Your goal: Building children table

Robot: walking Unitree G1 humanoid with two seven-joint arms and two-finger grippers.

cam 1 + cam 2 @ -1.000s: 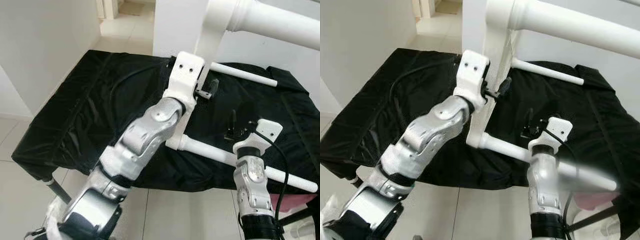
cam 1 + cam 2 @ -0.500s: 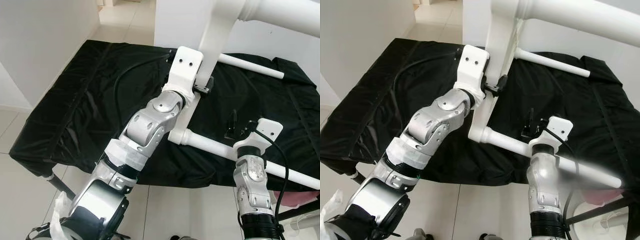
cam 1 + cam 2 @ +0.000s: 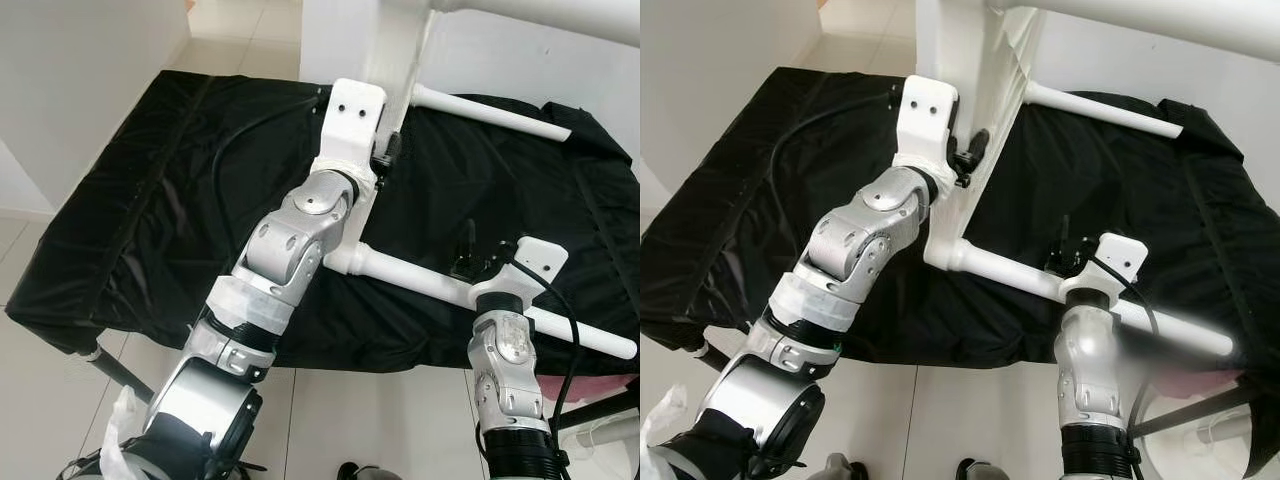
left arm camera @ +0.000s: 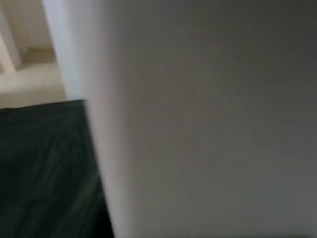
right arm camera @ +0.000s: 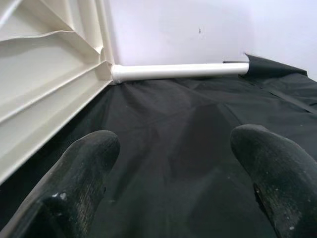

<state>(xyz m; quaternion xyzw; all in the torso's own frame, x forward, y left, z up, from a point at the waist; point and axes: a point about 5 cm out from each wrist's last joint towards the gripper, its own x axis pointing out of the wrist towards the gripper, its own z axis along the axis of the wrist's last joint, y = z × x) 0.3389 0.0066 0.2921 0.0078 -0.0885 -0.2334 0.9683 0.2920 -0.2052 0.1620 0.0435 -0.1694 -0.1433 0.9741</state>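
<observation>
From the head camera I see the white plastic children's table (image 3: 385,50) standing on its edge on a worktop draped in black cloth (image 3: 150,200), with three white legs jutting from it. My left gripper (image 3: 385,158) is raised against the upright tabletop panel, its black fingers (image 3: 975,148) right at the panel's edge; I cannot tell from here whether they are spread or clamped. The left wrist view adds little: a blurred white panel (image 4: 208,119) pressed close to the lens, with a strip of black cloth (image 4: 44,168) beside it.

My right gripper (image 3: 475,252) sits just above the near leg (image 3: 420,280), which runs under its wrist and on past it. The right wrist view gives what the head camera cannot: the two black fingertips (image 5: 84,178) are spread wide and hold nothing, hovering over bare cloth. Ahead of that gripper it shows the ribbed underside of the tabletop (image 5: 49,74) and the far leg (image 5: 178,71) plugged into its corner, lying out across the cloth toward the white wall (image 5: 208,25).
</observation>
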